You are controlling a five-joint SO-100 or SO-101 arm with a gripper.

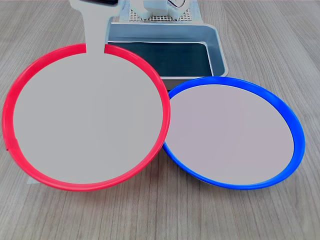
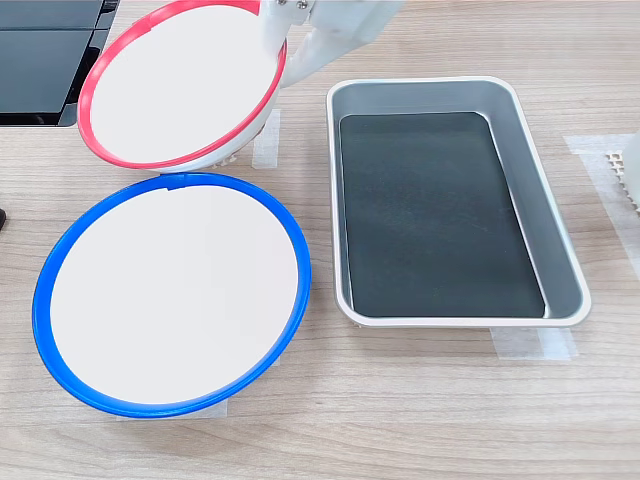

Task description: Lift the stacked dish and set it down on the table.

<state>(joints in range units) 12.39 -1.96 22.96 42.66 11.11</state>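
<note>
The stacked dish point(image 1: 85, 117), red-rimmed with a pale inside, hangs tilted to the left of the blue-rimmed dish point(image 1: 230, 132) in the first exterior view, its edge overlapping the blue rim. In the second exterior view the stacked dish point(image 2: 185, 80) sits at the top left, beyond the blue-rimmed dish point(image 2: 175, 290). My gripper point(image 1: 95, 46) is shut on the red rim's far edge, and the gripper point(image 2: 285, 35) shows white at the top edge. Whether the dish touches the table point(image 1: 280, 215) I cannot tell.
A grey-blue tray point(image 1: 217, 50) with a dark floor stands behind both dishes; it is the tray point(image 2: 560, 250) on the second exterior view's right. Pale tape strips point(image 2: 520, 343) lie on the table point(image 2: 400, 410). A black object point(image 2: 40, 60) sits at the top left.
</note>
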